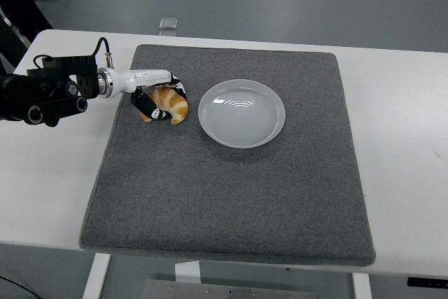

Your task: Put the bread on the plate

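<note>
Head view: we see the left hand [155, 96] reaching in from the left edge over the far-left part of the gray mat [231, 194], its fingers curled around the bread [170, 105]. We read that as a grasp: the white back of the hand lies over the far side of the bread and black fingers [145, 105] wrap its left side. Bread is an orange-brown croissant-like piece, sitting low at the mat; we can't tell if it is lifted clear or touching. White plate [241, 113] lies just right of the bread, apart from it, with nothing in it. Mat covers most of the white surface [406, 145]. Black forearm [45, 92] hangs over the left strip of the surface. We see no right arm.
</note>
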